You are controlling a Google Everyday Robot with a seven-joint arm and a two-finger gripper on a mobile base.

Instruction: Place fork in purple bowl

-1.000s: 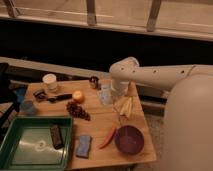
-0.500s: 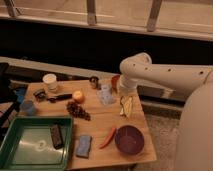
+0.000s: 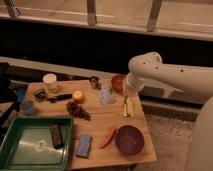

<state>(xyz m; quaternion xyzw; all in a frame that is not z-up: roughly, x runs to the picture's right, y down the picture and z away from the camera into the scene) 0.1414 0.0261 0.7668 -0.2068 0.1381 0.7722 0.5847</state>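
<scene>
Wooden and cluttered, the counter (image 3: 102,117) keeps the purple bowl (image 3: 129,139) at its front right corner, mouth up to receive the fork, while the pincer (image 3: 127,106) hangs closed near the right edge just behind it; whether it grips the fork, I cannot tell.

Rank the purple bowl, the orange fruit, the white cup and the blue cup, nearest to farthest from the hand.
The hand hangs over the table's right side.
1. Purple bowl, front right, just before it.
2. Orange fruit, middle.
3. White cup, back left.
4. Blue cup, far left.
</scene>
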